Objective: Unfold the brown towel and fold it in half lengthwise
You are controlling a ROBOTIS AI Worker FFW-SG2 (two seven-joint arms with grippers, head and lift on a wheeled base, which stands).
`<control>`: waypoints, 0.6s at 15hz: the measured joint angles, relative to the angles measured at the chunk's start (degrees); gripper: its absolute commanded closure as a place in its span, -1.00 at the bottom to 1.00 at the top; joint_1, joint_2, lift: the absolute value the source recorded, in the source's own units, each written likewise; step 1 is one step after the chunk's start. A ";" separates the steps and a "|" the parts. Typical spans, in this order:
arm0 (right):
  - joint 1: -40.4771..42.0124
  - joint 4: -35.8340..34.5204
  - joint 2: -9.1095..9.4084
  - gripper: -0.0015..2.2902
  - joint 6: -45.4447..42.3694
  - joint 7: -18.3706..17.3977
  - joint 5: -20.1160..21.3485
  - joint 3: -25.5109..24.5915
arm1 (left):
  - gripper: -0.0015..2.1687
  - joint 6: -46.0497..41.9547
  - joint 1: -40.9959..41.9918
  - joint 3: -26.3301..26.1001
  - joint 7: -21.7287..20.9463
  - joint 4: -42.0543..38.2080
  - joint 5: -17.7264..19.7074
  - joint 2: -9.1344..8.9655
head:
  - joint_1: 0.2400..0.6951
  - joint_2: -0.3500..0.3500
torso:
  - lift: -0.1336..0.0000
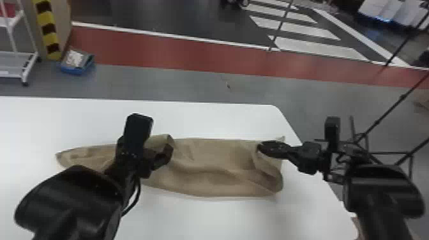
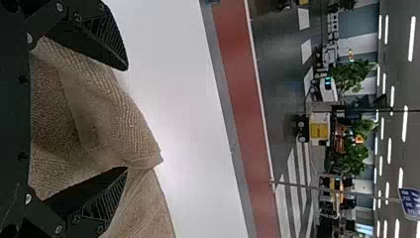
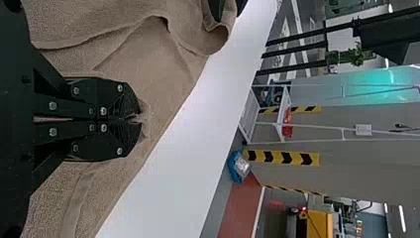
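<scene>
towel point(image 1: 210, 159) on table point(image 1: 207, 118), bin point(image 1: 74, 69) behind, cart point(image 1: 29, 65) left of bin

The brown towel point(image 1: 204, 166) is rough, matt, ribbed cloth; the white tabletop point(image 1: 217, 119) looks smooth, with a faint sheen.

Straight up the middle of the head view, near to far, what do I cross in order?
The near part of the white table → the brown towel → the table's far strip → grey floor → a red floor band → a white line → dark floor.
</scene>
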 measured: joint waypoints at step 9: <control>0.42 0.11 0.05 0.01 0.15 0.00 -0.02 -0.37 | -0.41 -2.43 13.46 1.82 0.77 -21.57 -2.85 3.54 | 1.00 -1.00 | -0.61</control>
